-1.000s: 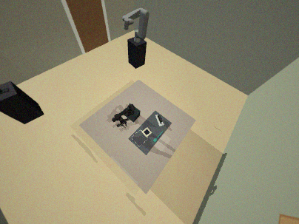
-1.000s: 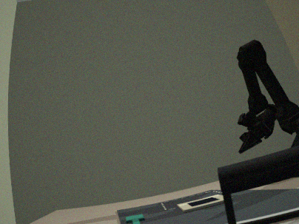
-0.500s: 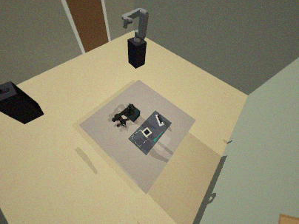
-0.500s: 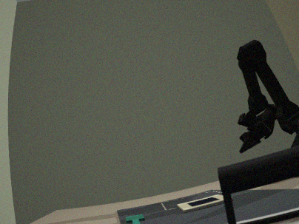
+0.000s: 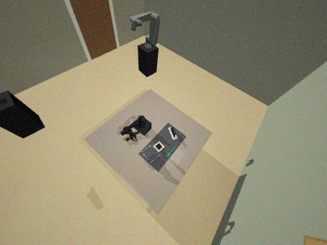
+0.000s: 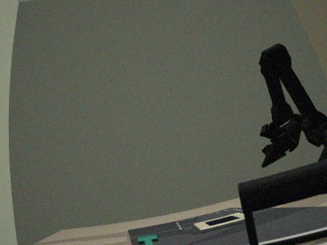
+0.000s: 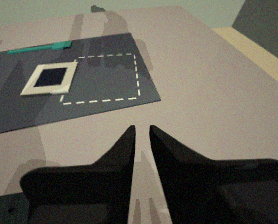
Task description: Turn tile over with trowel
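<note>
The tile [image 7: 50,78] [image 5: 159,145] [image 6: 220,221] is a cream square with a dark centre facing up. It lies on the dark mat [image 7: 100,102] [image 5: 150,158], just left of the dashed outline [image 7: 137,75] and outside it. The trowel with its teal handle [image 7: 40,48] [image 5: 171,150] [image 6: 147,238] lies on the dark mat beyond the tile. My gripper [image 7: 142,129] [image 6: 269,154] [image 5: 130,136] hangs above the grey mat [image 5: 109,137] [image 7: 200,75], short of the dark mat. Its fingers stand almost together with nothing between them.
A black box with a grey stand [image 5: 147,59] is at the table's [image 5: 61,92] far side. A black wedge [image 5: 16,116] sits at the left. A small white piece [image 5: 173,133] lies at the dark mat's far end. A dark bar [image 6: 283,185] blocks the lower right of the exterior view.
</note>
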Action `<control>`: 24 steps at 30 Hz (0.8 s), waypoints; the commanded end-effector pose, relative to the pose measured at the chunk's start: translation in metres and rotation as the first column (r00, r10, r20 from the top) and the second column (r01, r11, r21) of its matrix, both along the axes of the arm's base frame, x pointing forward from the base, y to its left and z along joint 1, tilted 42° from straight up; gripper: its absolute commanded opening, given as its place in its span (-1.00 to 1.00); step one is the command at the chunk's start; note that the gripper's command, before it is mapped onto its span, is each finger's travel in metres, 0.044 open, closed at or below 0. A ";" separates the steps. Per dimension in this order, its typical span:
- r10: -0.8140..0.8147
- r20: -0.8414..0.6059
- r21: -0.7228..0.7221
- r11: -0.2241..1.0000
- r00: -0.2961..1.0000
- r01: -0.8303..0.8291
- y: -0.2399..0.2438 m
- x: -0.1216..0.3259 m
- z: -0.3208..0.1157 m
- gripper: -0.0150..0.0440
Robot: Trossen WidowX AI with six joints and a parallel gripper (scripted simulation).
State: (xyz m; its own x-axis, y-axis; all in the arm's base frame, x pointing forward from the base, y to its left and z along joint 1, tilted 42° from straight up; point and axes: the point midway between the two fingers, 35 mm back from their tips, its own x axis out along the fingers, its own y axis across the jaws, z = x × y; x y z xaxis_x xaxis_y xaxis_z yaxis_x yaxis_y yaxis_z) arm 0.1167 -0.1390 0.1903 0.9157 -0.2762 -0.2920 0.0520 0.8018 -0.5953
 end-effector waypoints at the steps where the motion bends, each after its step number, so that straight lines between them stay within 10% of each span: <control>1: 0.002 -0.001 0.005 1.000 1.000 -0.002 0.000 0.000 0.000 0.03; 6: 0.045 -0.028 0.143 0.989 0.999 -0.041 -0.002 0.008 0.001 0.42; 24: 0.208 -0.230 0.628 0.778 0.951 -0.018 -0.010 0.053 -0.006 0.42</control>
